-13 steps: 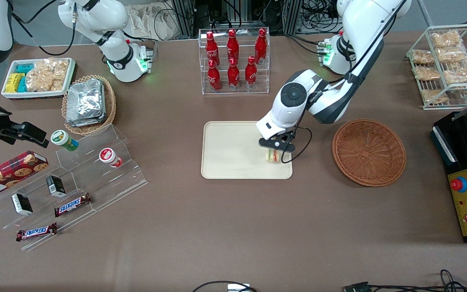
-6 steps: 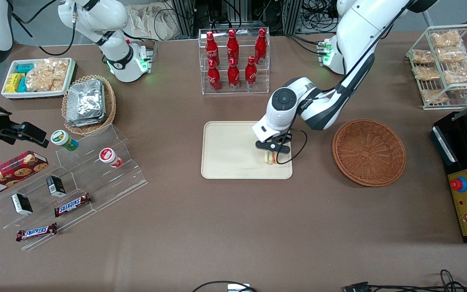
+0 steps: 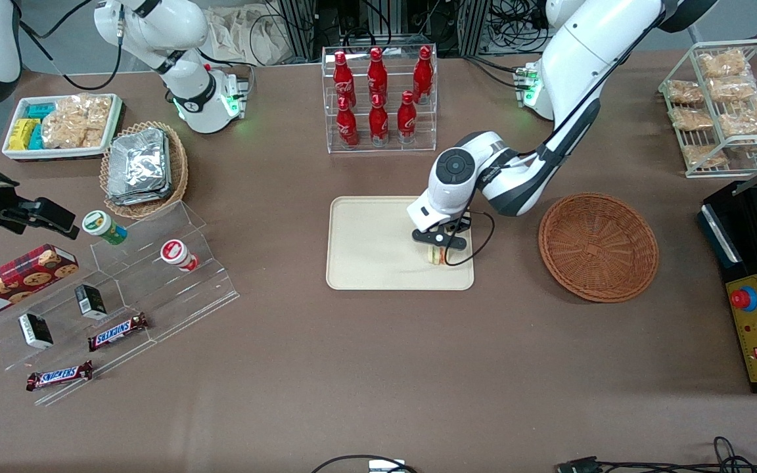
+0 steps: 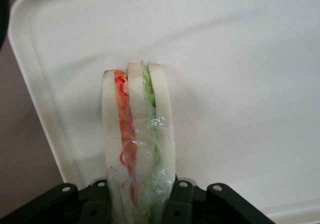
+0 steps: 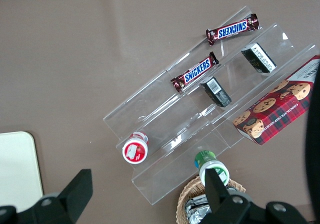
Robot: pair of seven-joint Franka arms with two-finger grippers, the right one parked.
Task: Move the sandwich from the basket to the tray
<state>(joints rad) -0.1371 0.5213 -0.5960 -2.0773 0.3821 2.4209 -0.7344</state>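
Currently: brown desk (image 3: 378,368) carrying everything. Cream tray (image 3: 368,253) mid-desk, flat, nearer the front camera than the acrylic rack of red cola bottles (image 3: 378,98). Round brown basket (image 3: 598,246) just beside the tray toward the working arm's end, apart from it, nothing visible inside. Stepped acrylic display (image 3: 122,289) toward the parked arm's end, holding Snickers bars (image 3: 117,331), two small cups and dark boxes; cookie box (image 3: 14,281) beside it. Lighter wicker basket with foil packets (image 3: 142,167) and white bin of snacks (image 3: 63,125) farther from the camera at that same end. Wire rack of snack bags (image 3: 723,105) at the working arm's end.

Left gripper (image 3: 439,246) low over the tray corner closest to the brown basket and the front camera. Clamped on the sandwich (image 4: 137,134): wrist view shows the black fingers (image 4: 182,201) pressing both bread faces, wedge on edge with pale bread outside, orange-red layer one side, green the other, clear film over it. Sandwich (image 3: 438,256) within the tray outline, just inside the rim. Cannot tell whether its lower edge touches the tray surface or sits slightly above.
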